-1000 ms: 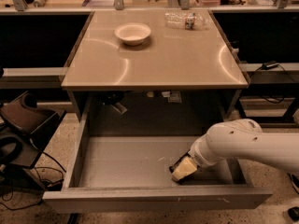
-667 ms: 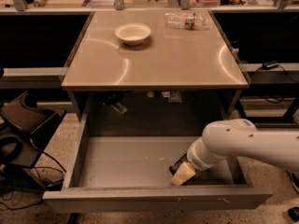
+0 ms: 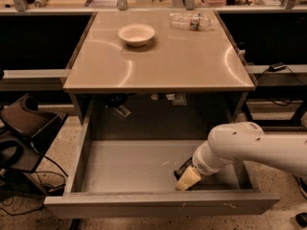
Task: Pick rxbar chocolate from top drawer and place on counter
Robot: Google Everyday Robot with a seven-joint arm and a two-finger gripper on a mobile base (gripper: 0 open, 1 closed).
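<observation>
The top drawer [image 3: 129, 164] is pulled out below the counter [image 3: 163, 56], and its grey floor shows. The rxbar chocolate [image 3: 183, 166] shows as a small dark flat piece on the drawer floor at the front right, mostly hidden by my arm. My gripper [image 3: 188, 178] reaches down into the drawer from the right on its white arm [image 3: 249, 145]. Its cream tip sits right at the bar, close to the drawer's front wall. It does not hold the bar yet.
A pale bowl [image 3: 136, 34] stands on the counter at the back left. A clear plastic bottle [image 3: 191, 20] lies at the back right. A dark chair and cables [image 3: 24, 133] are on the floor to the left.
My gripper has sunk slightly lower and nearer the drawer's front wall, staying at the bar. Nothing else has moved.
</observation>
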